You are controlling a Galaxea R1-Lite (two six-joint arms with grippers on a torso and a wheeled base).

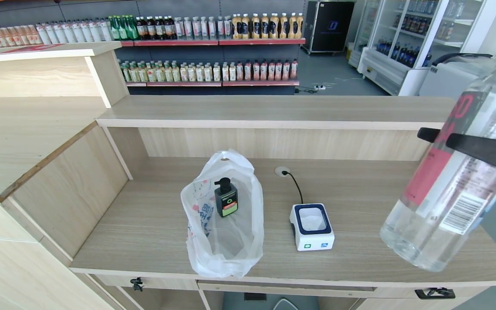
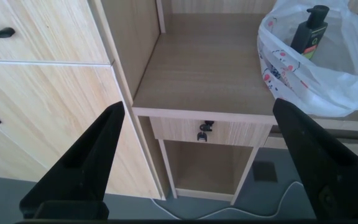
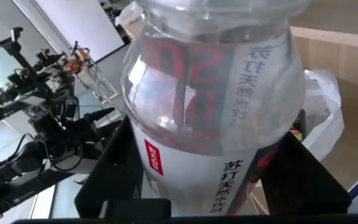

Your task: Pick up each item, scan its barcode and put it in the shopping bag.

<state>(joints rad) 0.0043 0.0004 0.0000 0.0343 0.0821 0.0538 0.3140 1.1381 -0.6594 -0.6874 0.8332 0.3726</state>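
Wooden counter (image 1: 360, 193) spanning the middle of the head view. Clear bottle (image 1: 450, 181) hanging tilted at the right edge, barcode showing near its lower end; right gripper (image 3: 207, 180) clamping its body. White shopping bag (image 1: 196, 206) sitting open at centre. Scanner (image 1: 311, 226) sitting just right of it, apart. Dark pump bottle (image 1: 225, 199) standing upright inside the bag. Left gripper (image 2: 197, 165) hanging with fingers spread wide, gripping nothing.

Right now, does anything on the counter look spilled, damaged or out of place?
Nothing stands out. The pump bottle stands upright inside the open shopping bag, the scanner sits flat beside it, and the clear bottle, tilted in the right end effector, shows no leak.
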